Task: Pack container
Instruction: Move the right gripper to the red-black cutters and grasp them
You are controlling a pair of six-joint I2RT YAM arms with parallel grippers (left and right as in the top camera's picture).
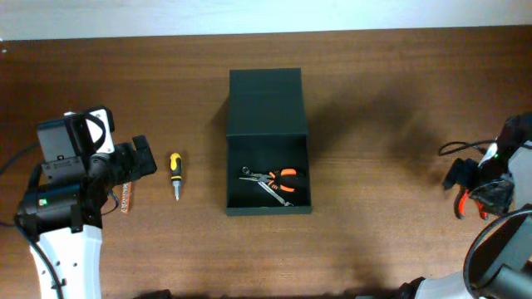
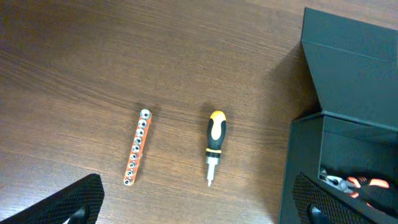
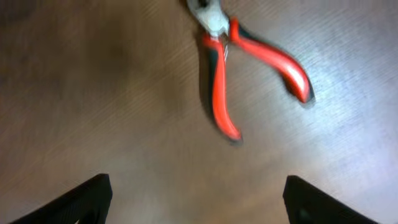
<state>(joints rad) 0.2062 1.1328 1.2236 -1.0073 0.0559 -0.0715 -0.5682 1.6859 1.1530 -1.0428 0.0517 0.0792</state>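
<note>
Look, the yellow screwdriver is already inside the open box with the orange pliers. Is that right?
Not quite. The yellow screwdriver is not inside the box. It lies on the table beside it, on the left in the overhead view. The rest is right: the box is open and the orange pliers are inside.

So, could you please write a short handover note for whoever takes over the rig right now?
Grippers: the left jaws are open and empty above the table near the bit strip and screwdriver; the right jaws are open and empty above the red pliers.
Box: open mid-table, lid flap folded back.
Done: orange-handled pliers lie inside the box.
Left, presumably: the screwdriver, bit strip and red pliers are on the table outside it; lid not closed.
</note>
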